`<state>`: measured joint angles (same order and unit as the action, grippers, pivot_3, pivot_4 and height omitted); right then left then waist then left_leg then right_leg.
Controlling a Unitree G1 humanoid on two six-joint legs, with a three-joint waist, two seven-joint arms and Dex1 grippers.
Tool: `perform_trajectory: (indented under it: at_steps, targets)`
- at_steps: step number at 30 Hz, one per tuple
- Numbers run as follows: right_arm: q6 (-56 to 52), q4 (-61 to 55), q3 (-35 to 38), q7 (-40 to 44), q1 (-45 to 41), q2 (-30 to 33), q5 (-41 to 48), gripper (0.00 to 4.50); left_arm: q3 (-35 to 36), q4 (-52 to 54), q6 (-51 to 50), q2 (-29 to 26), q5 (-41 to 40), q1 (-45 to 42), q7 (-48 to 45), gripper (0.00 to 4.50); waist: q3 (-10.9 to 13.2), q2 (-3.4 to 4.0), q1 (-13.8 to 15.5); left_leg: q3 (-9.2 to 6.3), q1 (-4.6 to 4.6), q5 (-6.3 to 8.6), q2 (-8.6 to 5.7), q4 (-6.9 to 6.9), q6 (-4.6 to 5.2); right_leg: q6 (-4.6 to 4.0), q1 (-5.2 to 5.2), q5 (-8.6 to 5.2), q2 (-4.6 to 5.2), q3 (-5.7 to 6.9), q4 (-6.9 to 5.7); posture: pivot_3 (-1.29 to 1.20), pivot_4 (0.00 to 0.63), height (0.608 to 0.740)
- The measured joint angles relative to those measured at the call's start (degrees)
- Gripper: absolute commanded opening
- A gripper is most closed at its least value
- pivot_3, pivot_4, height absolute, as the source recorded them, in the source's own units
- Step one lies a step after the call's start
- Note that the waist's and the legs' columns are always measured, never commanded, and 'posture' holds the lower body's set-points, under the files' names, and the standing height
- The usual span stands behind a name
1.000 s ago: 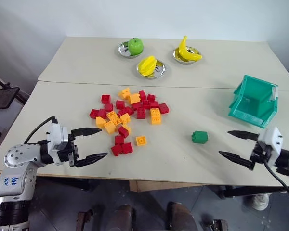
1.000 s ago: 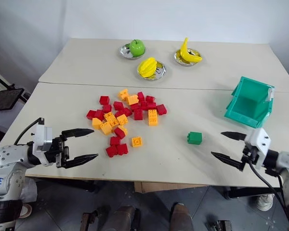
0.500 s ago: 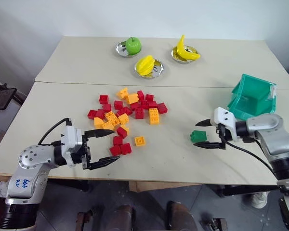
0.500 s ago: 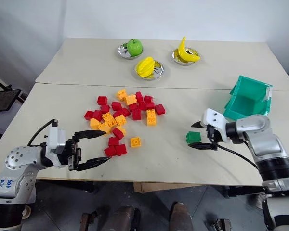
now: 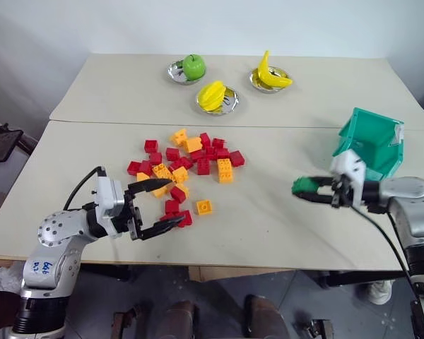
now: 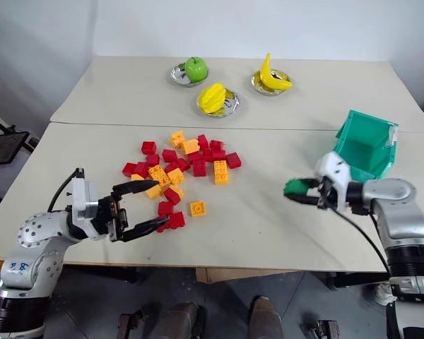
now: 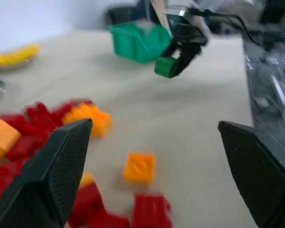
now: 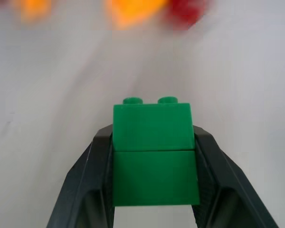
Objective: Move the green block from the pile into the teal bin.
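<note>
My right gripper (image 5: 305, 189) is shut on the green block (image 5: 302, 186), holding it lifted a little above the table, just left of the teal bin (image 5: 372, 143). In the right wrist view the green block (image 8: 154, 153) sits squarely between the two black fingers. The pile (image 5: 187, 164) of red, orange and yellow bricks lies at the table's middle left. My left gripper (image 5: 165, 205) stands open at the pile's near edge, its fingers in the air well above the bricks. The left wrist view also shows the green block (image 7: 165, 66) held in front of the teal bin (image 7: 140, 41).
At the back of the table three metal dishes hold a green apple (image 5: 193, 66), a yellow fruit (image 5: 215, 94) and a banana (image 5: 270, 73). A seam (image 5: 219, 126) runs between the two tabletops. Bare tabletop lies between the pile and the bin.
My right gripper swung in to the green block, shut on it and lifted it toward the bin. My left gripper moved right, up to the pile's near edge, staying open.
</note>
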<state>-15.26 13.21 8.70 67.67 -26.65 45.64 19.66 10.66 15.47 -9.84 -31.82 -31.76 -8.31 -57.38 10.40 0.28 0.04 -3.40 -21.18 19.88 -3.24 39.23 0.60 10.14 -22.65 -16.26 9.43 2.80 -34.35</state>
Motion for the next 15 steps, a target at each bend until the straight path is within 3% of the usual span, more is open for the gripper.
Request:
perform_trajectory:
  at_steps: [4,8,13,15]
  targets:
    - [-1.1,3.6,9.5,-10.7,-2.2,0.8,1.4,1.52,0.6,1.0,-0.1,1.9,-0.7,-0.4,3.9,4.5,0.0,0.0,-0.1,0.03,0.01,0.0,-0.08,0.0,-0.01,0.0,0.0,0.0,-0.01,0.0,0.02,0.0,0.15,0.74]
    - [3.3,17.8,9.9,-20.5,-10.6,3.2,-4.0,1.52,-0.4,1.1,0.0,2.5,-0.7,-0.4,4.7,4.5,0.0,0.03,-0.3,0.2,0.06,0.0,-0.06,-0.02,0.0,0.0,-0.04,0.0,-0.01,-0.06,0.0,0.0,0.15,0.74]
    - [8.8,32.2,7.2,-25.8,-19.1,3.3,-9.5,1.52,-0.7,0.9,0.2,2.5,-0.5,-1.1,4.8,4.5,0.0,0.03,-0.5,0.25,0.02,0.0,-0.02,-0.07,-0.01,-0.01,-0.06,0.0,-0.05,-0.06,0.07,0.0,0.15,0.74]
    - [10.5,36.4,6.3,-25.9,-20.8,3.0,-10.3,2.25,-0.7,0.9,0.3,2.5,-0.4,-1.2,4.9,4.5,0.0,0.03,-0.5,0.25,0.0,0.0,-0.03,-0.07,0.0,-0.01,-0.06,0.0,-0.04,-0.06,0.1,0.0,0.15,0.74]
